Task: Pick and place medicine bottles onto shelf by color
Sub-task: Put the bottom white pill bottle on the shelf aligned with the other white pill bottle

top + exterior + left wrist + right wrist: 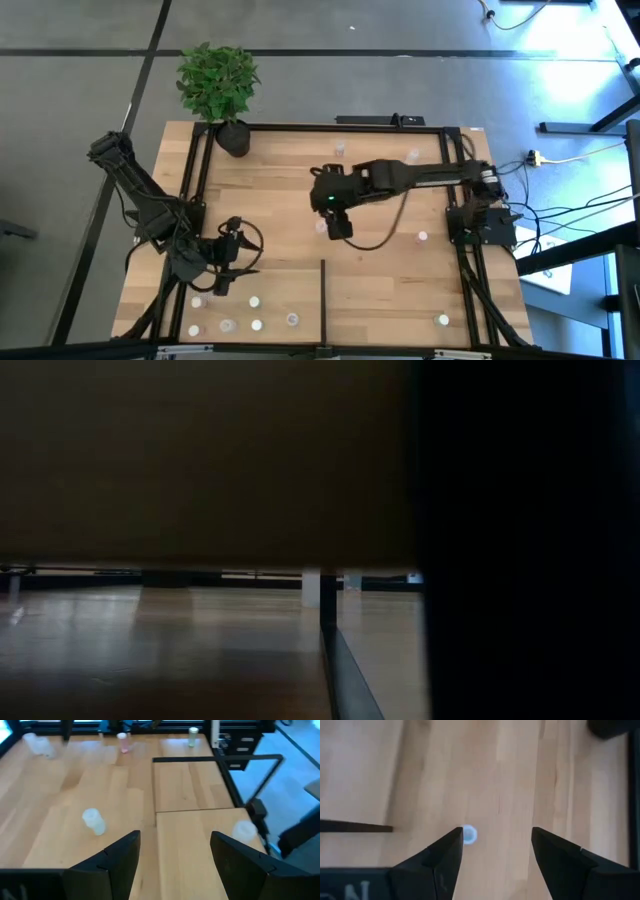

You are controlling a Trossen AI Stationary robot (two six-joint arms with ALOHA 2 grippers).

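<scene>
The shelf (380, 290) is pale wood in broad boards, smooth with fine straight grain and a soft satin sheen where light strikes it in the low view. Its rails (330, 127) and divider (322, 300) look like thin black metal, matt. The bottles (93, 821) are whitish, translucent plastic, slightly frosted; one (122, 742) has a pinkish body under a white top. In the right wrist view a bottle (469, 834) shows a smooth white top. Both grippers' fingers (442, 857) are dark, matt, hard plastic with flat faces. The plant (217, 80) has leafy green foliage in a black, dull pot (234, 138).
</scene>
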